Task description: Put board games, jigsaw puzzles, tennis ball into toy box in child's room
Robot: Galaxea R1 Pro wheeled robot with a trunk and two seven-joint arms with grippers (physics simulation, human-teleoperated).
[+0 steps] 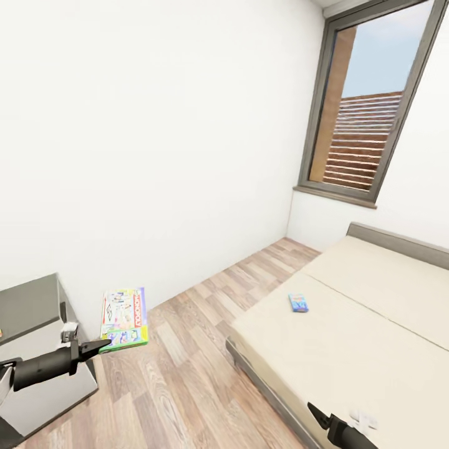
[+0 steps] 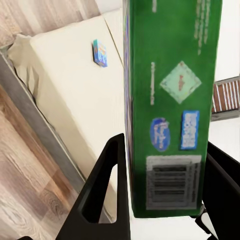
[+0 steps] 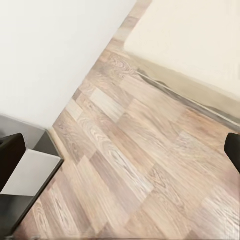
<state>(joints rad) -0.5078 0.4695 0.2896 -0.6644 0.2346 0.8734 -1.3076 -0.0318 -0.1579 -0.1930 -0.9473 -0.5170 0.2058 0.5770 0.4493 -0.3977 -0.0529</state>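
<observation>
Gripping long white-green printed board-game box (image 1: 124,317) in left gripper (image 1: 100,345), clenched on its edge, held over wood floor nr dark grey desk top (image 1: 28,305). Right gripper (image 1: 317,414) spread, empty, nearer small blue square game (image 1: 299,303) lying flat on beige bed (image 1: 368,337).

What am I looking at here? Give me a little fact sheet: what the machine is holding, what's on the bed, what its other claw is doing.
Left gripper: shut on the white-green board game, held out over the wood floor
Right gripper: open, empty, fingers spread wide above the floor
Bed: beige cover, one small blue board game lying on it
Table: dark grey top at the robot's left
Window: tall, dark-framed, beyond the bed
</observation>
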